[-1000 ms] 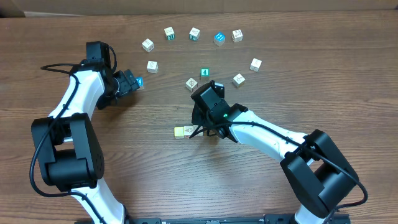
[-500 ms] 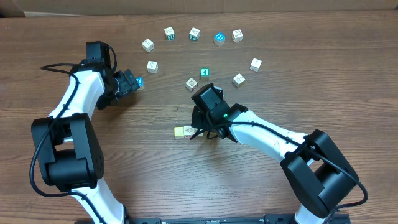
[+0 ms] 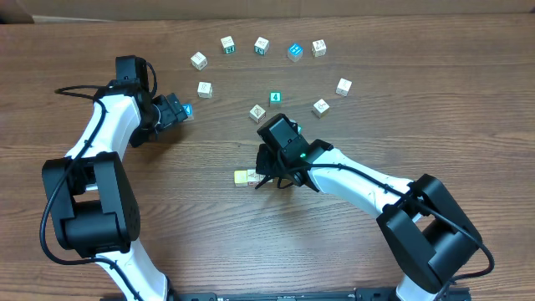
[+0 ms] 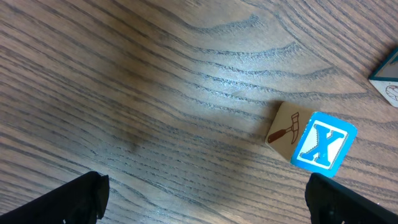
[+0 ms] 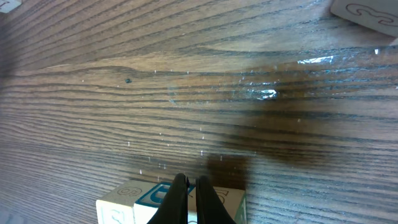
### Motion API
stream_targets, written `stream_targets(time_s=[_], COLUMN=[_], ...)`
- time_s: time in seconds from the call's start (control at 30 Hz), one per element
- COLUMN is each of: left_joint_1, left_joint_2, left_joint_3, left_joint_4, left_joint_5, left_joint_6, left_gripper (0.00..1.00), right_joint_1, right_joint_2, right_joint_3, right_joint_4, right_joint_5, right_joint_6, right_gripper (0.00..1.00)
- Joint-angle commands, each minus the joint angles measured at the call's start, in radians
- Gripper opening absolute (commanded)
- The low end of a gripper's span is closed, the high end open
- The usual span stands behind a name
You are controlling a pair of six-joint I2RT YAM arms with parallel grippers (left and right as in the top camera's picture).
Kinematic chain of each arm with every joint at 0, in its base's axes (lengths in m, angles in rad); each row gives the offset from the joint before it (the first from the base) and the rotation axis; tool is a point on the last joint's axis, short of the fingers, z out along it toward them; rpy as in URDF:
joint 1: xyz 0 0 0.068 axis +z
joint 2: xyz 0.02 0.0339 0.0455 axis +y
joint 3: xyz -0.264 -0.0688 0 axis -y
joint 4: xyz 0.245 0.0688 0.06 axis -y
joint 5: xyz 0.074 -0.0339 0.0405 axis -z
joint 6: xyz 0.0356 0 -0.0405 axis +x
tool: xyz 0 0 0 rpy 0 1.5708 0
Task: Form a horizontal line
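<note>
A short row of small cubes lies mid-table. In the overhead view only its pale yellow end cube (image 3: 243, 176) and part of the whitish one next to it show, and the rest sit under my right gripper (image 3: 266, 177). The right wrist view shows the row (image 5: 124, 198) at the bottom edge: a whitish cube on the left and blue-framed faces beside it. The right gripper (image 5: 189, 185) is shut, nothing between its fingers (image 5: 178, 193), its tips over the row's middle. My left gripper (image 3: 173, 109) stands open at the far left, apart from the row. A cube with a blue X face (image 4: 323, 144) lies just ahead of its right finger (image 4: 348, 199).
Loose cubes form an arc at the back: whitish ones (image 3: 198, 59) (image 3: 205, 89) (image 3: 257, 112) (image 3: 321, 106) (image 3: 343, 86) (image 3: 318, 48), a bright blue one (image 3: 294, 52) and a teal one marked 4 (image 3: 275, 98). Bare wood lies in front of the row.
The right wrist has shifted very slightly toward the table's near edge. The cubes and the left arm have not moved.
</note>
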Motion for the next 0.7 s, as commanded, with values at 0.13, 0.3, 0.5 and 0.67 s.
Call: stream_targets(time_s=[0.13,0.3,0.5,0.67], left_joint_1=[-0.006,-0.006,-0.006,-0.006], left_joint_2=[0.011,0.011,0.011,0.011], left_joint_3=[0.016,0.016,0.016,0.016], left_joint_4=[0.003,0.003,0.003,0.003], left_joint_5=[-0.006,-0.006,-0.006,-0.006], left_joint_6=[0.001,0.001,0.001,0.001], left_gripper=[1.00,0.99,1.00,1.00], right_joint_1=[0.019,0.022,0.022,0.022], right_joint_2=[0.005,0.005,0.005,0.005], right_joint_3=[-0.002,-0.002,-0.002,-0.002], right_joint_4=[0.003,0.003,0.020,0.008], right_joint_5=[-0.002,-0.002,0.055,0.057], right_joint_6=[-0.008,-0.008,-0.008,-0.002], right_gripper=[0.04,0.04,0.04,0.04])
